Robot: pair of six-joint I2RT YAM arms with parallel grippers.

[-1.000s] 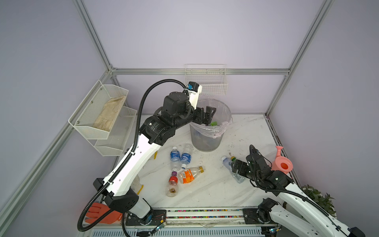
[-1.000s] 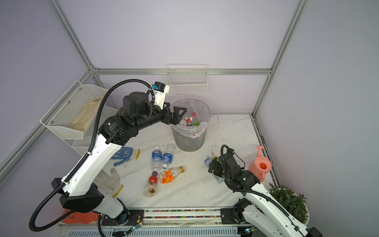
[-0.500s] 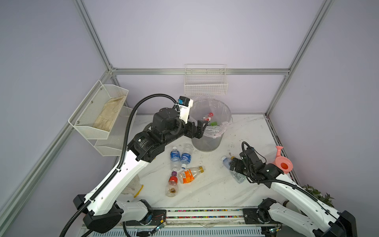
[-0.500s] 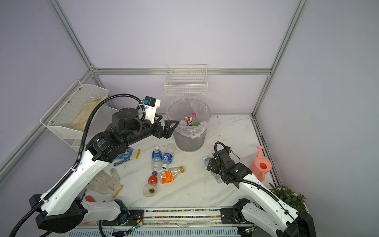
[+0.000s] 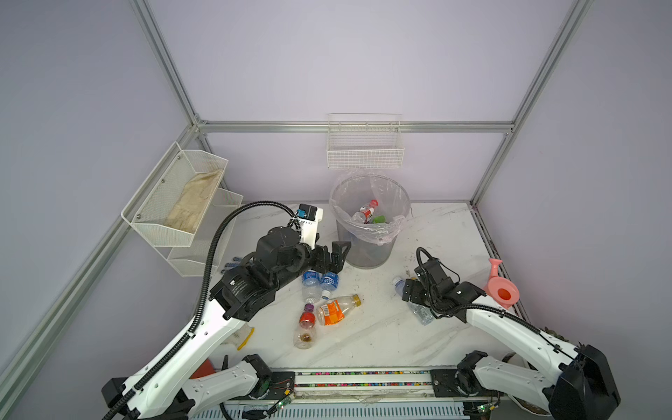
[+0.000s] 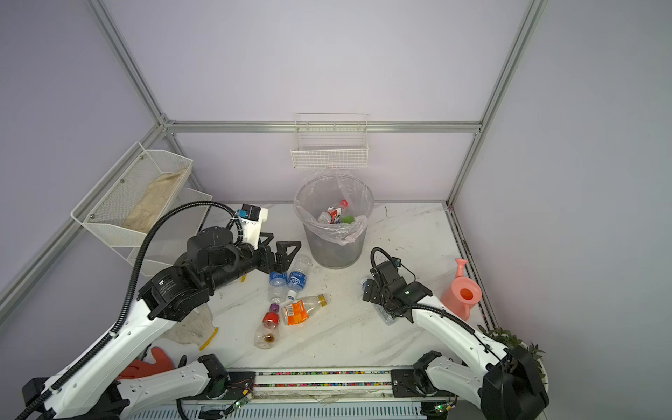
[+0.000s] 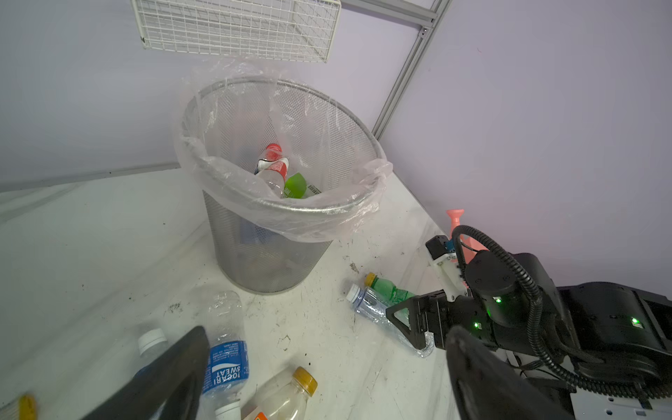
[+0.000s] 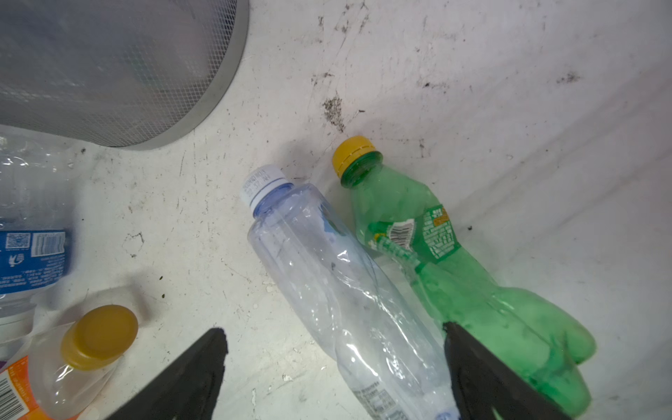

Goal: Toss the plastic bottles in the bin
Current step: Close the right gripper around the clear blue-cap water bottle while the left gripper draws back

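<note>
Bottles partly lay inside the bin at upper centre; about six were left on the tabletop. Both pairs of jaws were spread, the right above a clear bottle.

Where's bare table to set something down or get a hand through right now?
Free: the front strip of the table between the orange-labelled bottle and the right arm; the back right corner between the bin and the pink watering can. Crowded: the blue-labelled bottles by the left gripper, and the clear bottle and green bottle under the right gripper.
</note>
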